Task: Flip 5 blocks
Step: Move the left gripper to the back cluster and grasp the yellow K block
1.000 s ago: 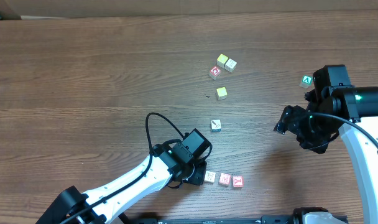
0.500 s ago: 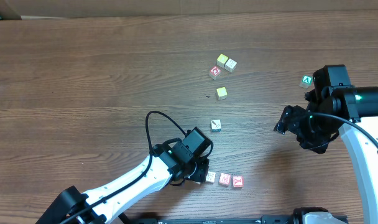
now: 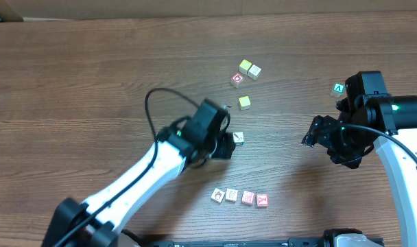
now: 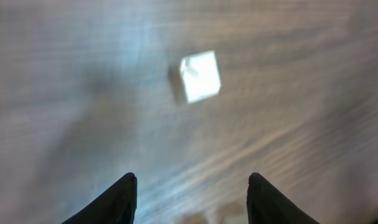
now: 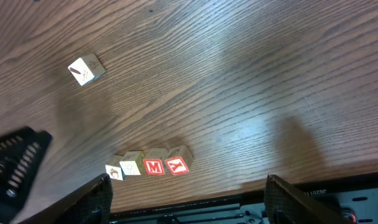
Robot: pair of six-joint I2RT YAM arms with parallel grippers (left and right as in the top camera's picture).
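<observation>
Block ahead of left claw, untouched

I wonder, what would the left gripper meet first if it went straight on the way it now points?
Probably the small pale wooden cube lying alone ahead of the left gripper, though the blurred view leaves depth unclear.

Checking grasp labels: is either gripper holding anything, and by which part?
Nothing held. Left gripper open and empty, a block lying ahead of it; right gripper open and empty.
</observation>
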